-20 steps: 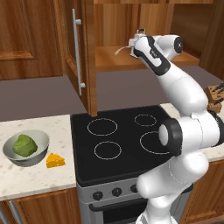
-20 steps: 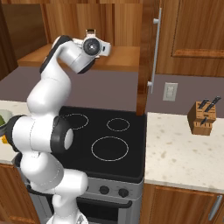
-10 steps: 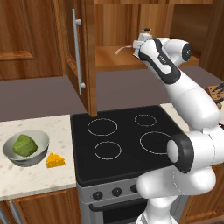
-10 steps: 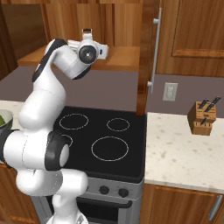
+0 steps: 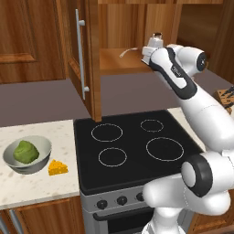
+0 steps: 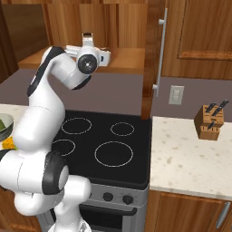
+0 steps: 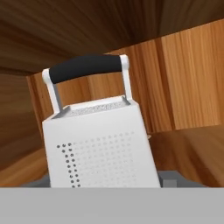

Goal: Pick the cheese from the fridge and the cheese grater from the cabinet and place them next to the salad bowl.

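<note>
At the cabinet (image 5: 114,27) shelf, the end effector (image 5: 153,45) has drawn back, jaws gripping the cheese grater (image 7: 100,144).

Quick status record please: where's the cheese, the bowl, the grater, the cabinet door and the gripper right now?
cheese: on the counter, beside the salad bowl
salad bowl: on the counter left of the stove, lettuce inside
cheese grater: close in front of the hand camera, inside the cabinet
cabinet door: open
gripper: at the cabinet shelf; gripping the grater
</note>
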You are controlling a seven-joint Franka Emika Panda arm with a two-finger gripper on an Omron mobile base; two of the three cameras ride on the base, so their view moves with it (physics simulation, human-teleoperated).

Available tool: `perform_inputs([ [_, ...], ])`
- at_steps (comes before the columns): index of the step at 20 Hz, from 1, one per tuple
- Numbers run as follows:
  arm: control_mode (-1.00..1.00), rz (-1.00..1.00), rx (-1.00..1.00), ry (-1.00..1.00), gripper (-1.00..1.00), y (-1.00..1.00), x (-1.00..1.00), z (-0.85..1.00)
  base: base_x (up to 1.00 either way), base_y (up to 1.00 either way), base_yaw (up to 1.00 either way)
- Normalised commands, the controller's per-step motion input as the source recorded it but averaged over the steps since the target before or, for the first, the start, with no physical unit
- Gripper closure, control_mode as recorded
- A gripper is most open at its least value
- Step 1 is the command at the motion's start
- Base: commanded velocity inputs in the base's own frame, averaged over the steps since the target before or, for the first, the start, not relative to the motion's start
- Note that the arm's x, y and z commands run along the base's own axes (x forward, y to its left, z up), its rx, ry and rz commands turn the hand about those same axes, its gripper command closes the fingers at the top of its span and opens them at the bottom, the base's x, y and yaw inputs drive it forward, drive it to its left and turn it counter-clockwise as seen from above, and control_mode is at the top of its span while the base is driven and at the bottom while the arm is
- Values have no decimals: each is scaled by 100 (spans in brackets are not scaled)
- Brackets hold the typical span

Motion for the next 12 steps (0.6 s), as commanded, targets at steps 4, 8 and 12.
perform_inputs([
  [4, -100, 0, 0, -8, 100, 0, -41, 0, 0, 0, 0],
  [8, -100, 0, 0, -4, 100, 0, -44, 1, 0, 0, 0],
  [12, -100, 0, 2, 0, 100, 0, -63, 5, 0, 0, 0],
])
